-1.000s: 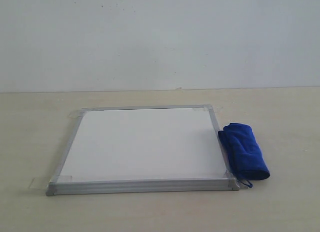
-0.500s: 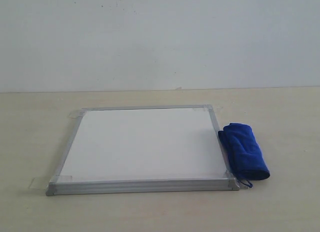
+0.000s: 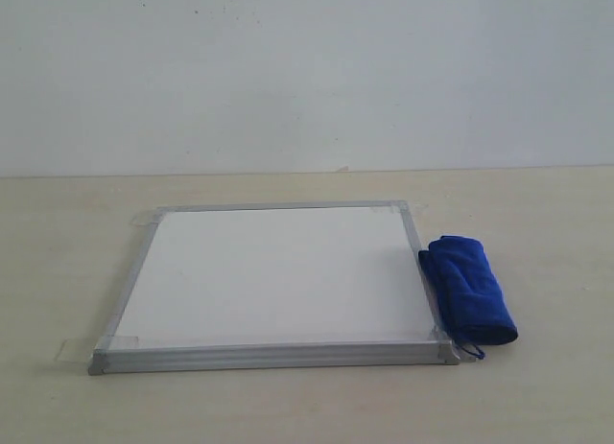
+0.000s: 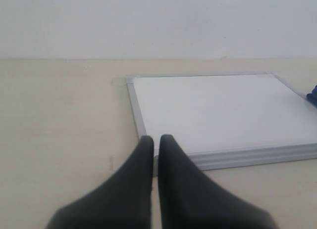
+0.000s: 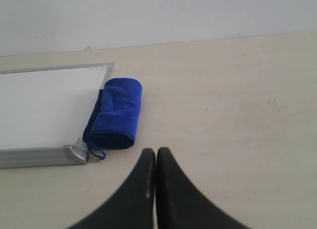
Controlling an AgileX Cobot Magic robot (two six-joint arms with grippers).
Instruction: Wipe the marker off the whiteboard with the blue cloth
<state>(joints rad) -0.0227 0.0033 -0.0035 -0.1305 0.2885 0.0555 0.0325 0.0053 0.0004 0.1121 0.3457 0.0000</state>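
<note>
The whiteboard (image 3: 273,271) lies flat on the table, silver-framed, with tape tabs at its corners. Its white face shows no marker; the marker is out of view. The blue cloth (image 3: 470,291) lies rolled on the table, against the board's right edge. In the left wrist view, my left gripper (image 4: 156,138) is shut and empty, short of the whiteboard's (image 4: 218,110) near left corner. My right gripper (image 5: 156,151) is shut on nothing, over bare table a little to the right of the blue cloth (image 5: 116,113) and the whiteboard (image 5: 44,105). Neither arm shows in the exterior view.
The beige table (image 3: 537,396) extends on all sides of the board. A plain white wall (image 3: 307,70) stands behind the table's far edge. A thin blue loop (image 5: 96,152) hangs from the cloth's near end by the board's corner.
</note>
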